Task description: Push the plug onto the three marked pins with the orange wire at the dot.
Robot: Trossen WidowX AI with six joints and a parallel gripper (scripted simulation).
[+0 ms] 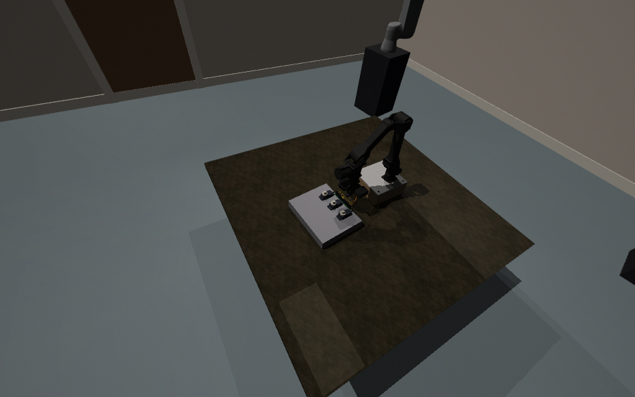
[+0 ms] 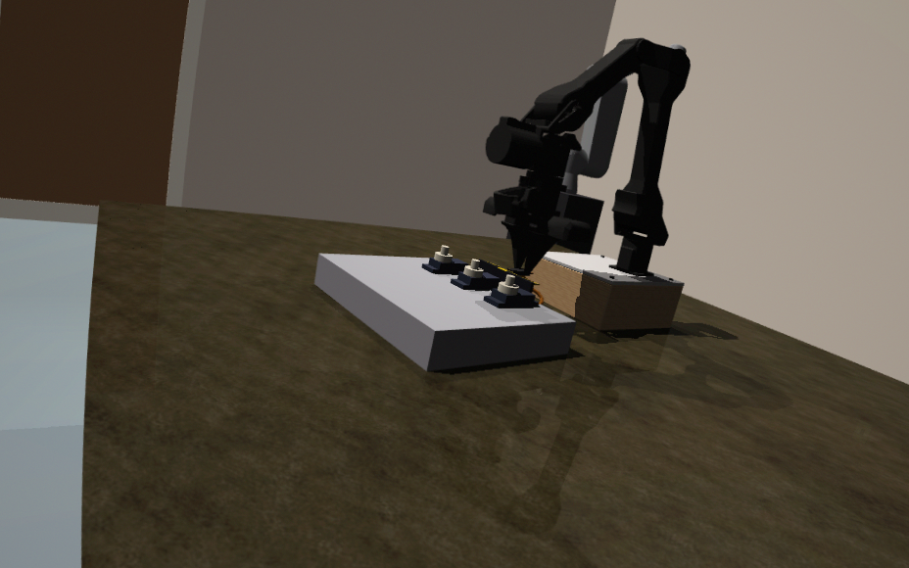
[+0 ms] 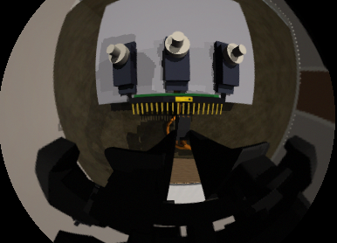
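My gripper (image 2: 525, 272) (image 3: 182, 133) points down at the near side of the holder, shut on the dark plug (image 3: 183, 126). In the wrist view the plug's front end is just short of the tips of the gold pins (image 3: 153, 108), roughly below the yellow band (image 3: 179, 99), whose dot is at its right end. Any contact with the pins cannot be told. The orange wire (image 3: 169, 128) curves left of the plug and behind it. The plug's holes and the other wires cannot be made out. Three servos, the middle one (image 1: 334, 203) (image 2: 474, 280) (image 3: 176, 65) among them, sit along the holder.
The light grey holder block (image 1: 310, 217) (image 2: 373, 278) (image 3: 131, 16) lies on the brown table (image 1: 261, 172) (image 2: 232, 423). The arm's base box (image 1: 384, 196) (image 2: 638, 310) stands close behind the gripper. Servos flank the middle one on both sides.
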